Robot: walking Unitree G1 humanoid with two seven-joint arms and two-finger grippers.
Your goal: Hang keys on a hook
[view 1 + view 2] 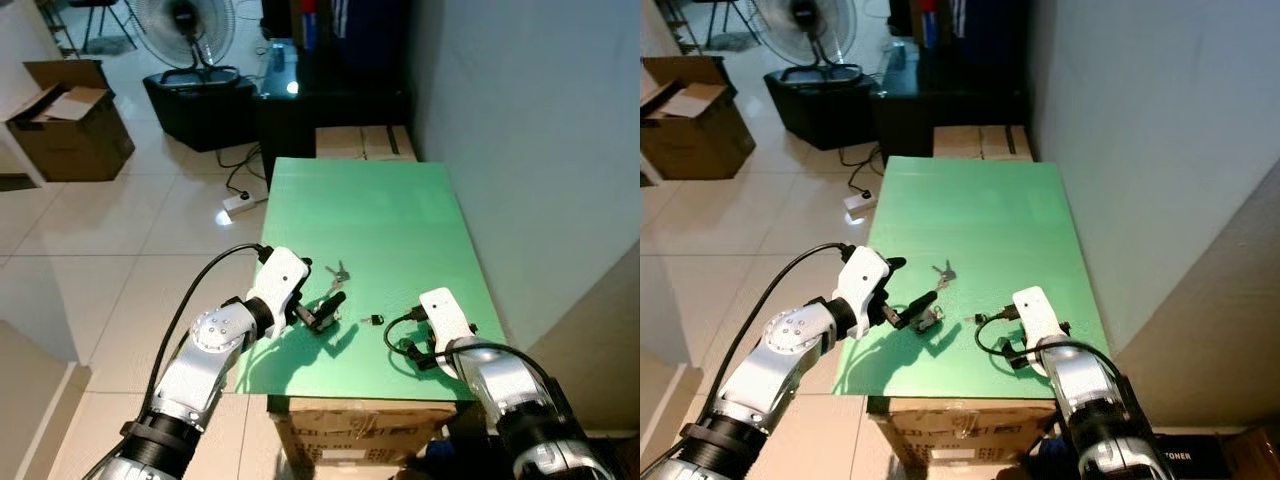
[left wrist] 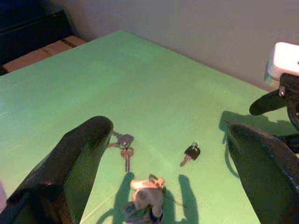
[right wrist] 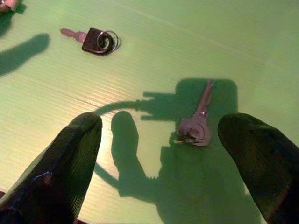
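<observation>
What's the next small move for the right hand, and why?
Probably lower the right hand straight down and close on the silver key. Its fingers are open, hovering above the green table, and the key lies flat between them, apart from the black-headed key.

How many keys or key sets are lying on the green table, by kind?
Black-headed key: 1
Plain metal key: 1
Bunch of metal keys: 1
Keys with a pale fob: 1
Total: 4, all on the green table.
</observation>
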